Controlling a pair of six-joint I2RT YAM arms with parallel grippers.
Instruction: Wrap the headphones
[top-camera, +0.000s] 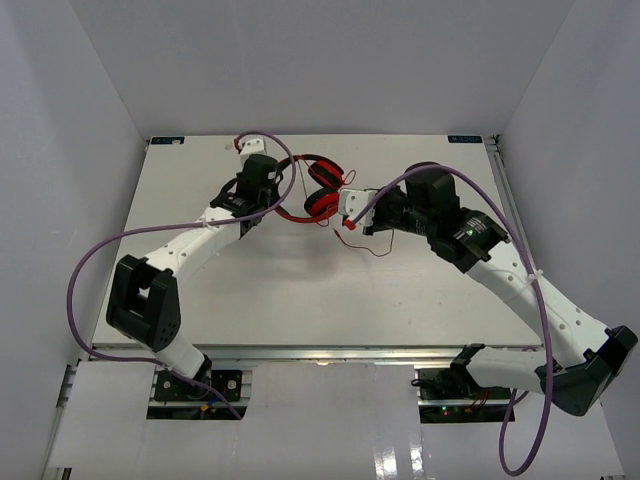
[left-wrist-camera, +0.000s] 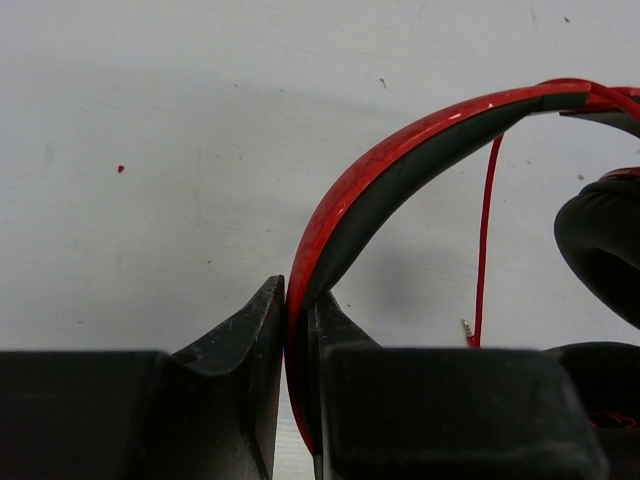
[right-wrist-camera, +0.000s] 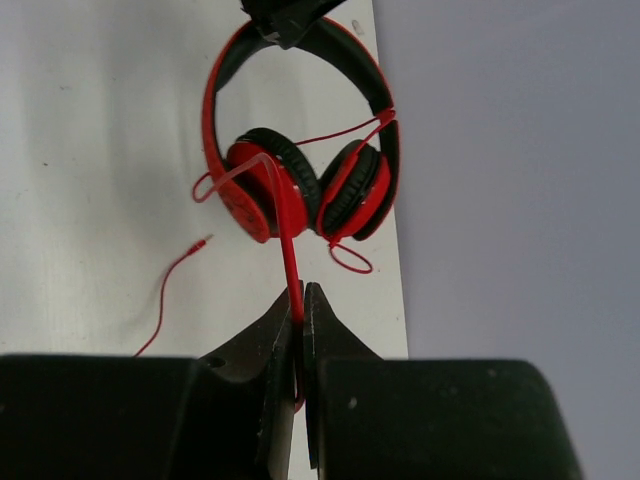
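headband (left-wrist-camera: 400, 160): glossy red plastic is catching highlights outside; a matt black lining is showing inside the arc.
ear cups (right-wrist-camera: 350, 195): soft-looking matt black padding is ringing shiny red shells.
cord (right-wrist-camera: 285, 240): thin red sheath is looking smooth.
table (left-wrist-camera: 150, 150): matt white surface is showing faint specks at upper left.
left gripper (left-wrist-camera: 297, 290): dull black fingers are looking scuffed along the edges.
right gripper (right-wrist-camera: 303, 290): is looking equally dull black.

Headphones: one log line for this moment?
task: wrap headphones | left tool: shut on headband | right tool: shut on cord | plug: not held
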